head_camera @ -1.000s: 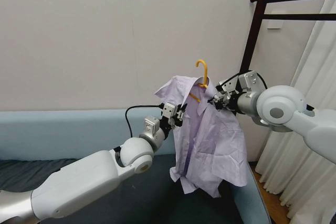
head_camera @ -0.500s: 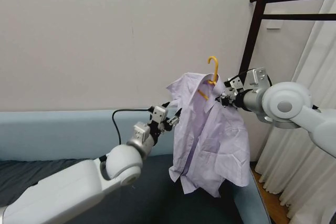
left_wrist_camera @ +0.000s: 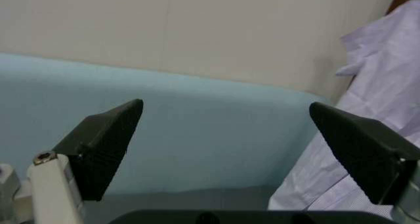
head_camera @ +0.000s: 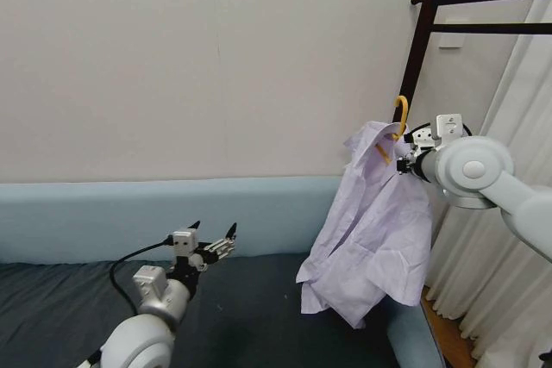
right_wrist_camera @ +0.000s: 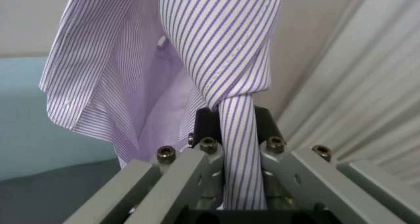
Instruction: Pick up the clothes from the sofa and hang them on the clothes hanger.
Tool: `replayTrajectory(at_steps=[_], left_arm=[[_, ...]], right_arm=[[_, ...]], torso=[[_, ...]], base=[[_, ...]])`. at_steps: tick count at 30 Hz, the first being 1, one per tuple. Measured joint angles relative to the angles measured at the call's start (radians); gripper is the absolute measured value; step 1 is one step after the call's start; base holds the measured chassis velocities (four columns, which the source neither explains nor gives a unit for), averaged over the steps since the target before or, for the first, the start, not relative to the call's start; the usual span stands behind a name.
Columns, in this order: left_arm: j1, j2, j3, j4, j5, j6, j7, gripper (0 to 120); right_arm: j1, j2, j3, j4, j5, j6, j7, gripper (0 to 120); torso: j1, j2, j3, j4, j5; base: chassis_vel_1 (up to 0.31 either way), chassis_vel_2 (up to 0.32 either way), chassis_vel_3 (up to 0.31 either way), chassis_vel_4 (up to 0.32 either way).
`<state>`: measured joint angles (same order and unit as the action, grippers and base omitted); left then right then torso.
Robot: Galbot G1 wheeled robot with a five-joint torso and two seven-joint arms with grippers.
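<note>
The right gripper [head_camera: 404,161] is clenched on a fold of the striped shirt [head_camera: 371,230] near its collar and holds it up in the air, well off the sofa [head_camera: 86,213]. The shirt hangs lengthwise downward on a yellow hanger [head_camera: 402,114]. The hanger's hook sits just beside the dark post of the wooden rack [head_camera: 420,49], whose crossbars run higher up and to the right, so the right arm is the nearer one. The left gripper [head_camera: 212,237] hangs spread open, low over the sofa seat, well apart.

Head cam wide on sofa [head_camera: 172,213]; L wrist low, R wrist close-up; shirt [head_camera: 371,230] in all three.
</note>
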<state>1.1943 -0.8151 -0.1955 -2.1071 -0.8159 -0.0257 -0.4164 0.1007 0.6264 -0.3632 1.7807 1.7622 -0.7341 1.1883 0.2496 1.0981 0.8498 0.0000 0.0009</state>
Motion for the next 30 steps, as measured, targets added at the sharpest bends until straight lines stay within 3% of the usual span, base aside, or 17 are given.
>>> replayTrajectory(at_steps=[5, 9, 10, 14, 22, 30], left_arm=[[0.131, -0.058, -0.081, 0.005, 0.093, -0.039, 0.035, 100], [0.210, -0.116, -0.127, -0.005, 0.155, -0.060, 0.045, 100], [0.210, -0.116, -0.127, -0.005, 0.155, -0.060, 0.045, 100], [0.243, -0.142, -0.141, -0.019, 0.181, -0.071, 0.046, 100], [0.266, -0.163, -0.142, -0.015, 0.199, -0.091, 0.049, 100], [0.287, -0.164, -0.154, -0.021, 0.201, -0.105, 0.056, 100]], right_arm=[[0.075, 0.023, -0.066, -0.074, -0.001, 0.000, 0.006, 2], [0.213, 0.082, -0.222, -0.246, -0.038, 0.000, -0.020, 2], [0.213, 0.082, -0.222, -0.246, -0.038, 0.000, -0.020, 2], [0.315, 0.166, -0.335, -0.458, -0.068, 0.000, -0.041, 2], [0.382, 0.287, -0.363, -0.691, -0.085, 0.000, -0.042, 2], [0.441, 0.401, -0.366, -0.949, -0.204, -0.001, -0.163, 2]], torso=[[0.000, 0.000, 0.000, -0.0004, 0.0001], [0.000, 0.000, 0.000, -0.0004, 0.0001], [0.000, 0.000, 0.000, -0.0004, 0.0001], [0.000, 0.000, 0.000, -0.0005, 0.0002], [0.000, 0.000, 0.000, -0.0005, 0.0002], [0.000, 0.000, 0.000, -0.0004, 0.0002]], base=[[0.000, 0.000, 0.000, 0.000], [0.000, 0.000, 0.000, 0.000], [0.000, 0.000, 0.000, 0.000], [0.000, 0.000, 0.000, 0.000], [0.000, 0.000, 0.000, 0.000], [0.000, 0.000, 0.000, 0.000]])
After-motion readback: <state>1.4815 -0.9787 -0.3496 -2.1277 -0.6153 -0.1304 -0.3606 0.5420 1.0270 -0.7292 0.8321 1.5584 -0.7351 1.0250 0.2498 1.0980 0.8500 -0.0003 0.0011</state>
